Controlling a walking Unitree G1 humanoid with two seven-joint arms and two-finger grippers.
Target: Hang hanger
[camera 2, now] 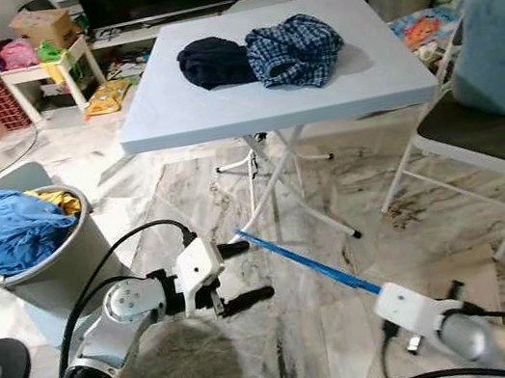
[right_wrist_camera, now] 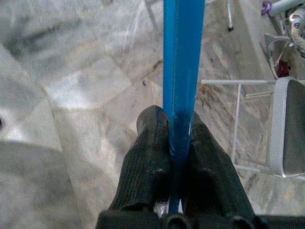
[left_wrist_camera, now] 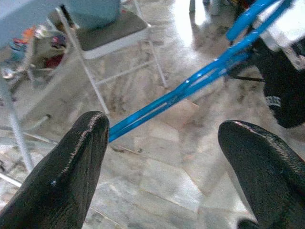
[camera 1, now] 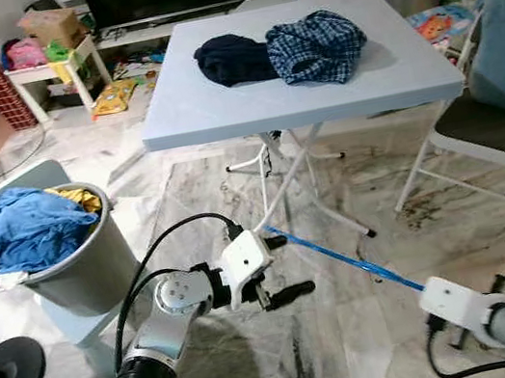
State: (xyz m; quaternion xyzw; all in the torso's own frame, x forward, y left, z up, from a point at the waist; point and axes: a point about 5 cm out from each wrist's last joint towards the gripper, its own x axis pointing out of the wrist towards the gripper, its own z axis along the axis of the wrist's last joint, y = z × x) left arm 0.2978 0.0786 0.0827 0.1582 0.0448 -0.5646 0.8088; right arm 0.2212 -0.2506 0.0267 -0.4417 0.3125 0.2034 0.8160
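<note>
A blue hanger (camera 1: 343, 256) was held above the marble floor (camera 1: 355, 327), clamped at one end between the two black fingers (right_wrist_camera: 147, 162) of the right end effector (right_wrist_camera: 177, 143). Its far end reached toward the left end effector (camera 1: 284, 267), whose fingers were spread apart, gripping nothing, with the hanger's tip just beside the upper one. Behind them stood a pale desk (camera 1: 219, 107) bearing a dark garment (camera 1: 232, 59) and a checked shirt (camera 1: 315, 46).

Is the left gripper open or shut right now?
Open. The left gripper's two black fingers stand wide apart, with the thin blue plastic hanger beyond them, ungrasped.
</note>
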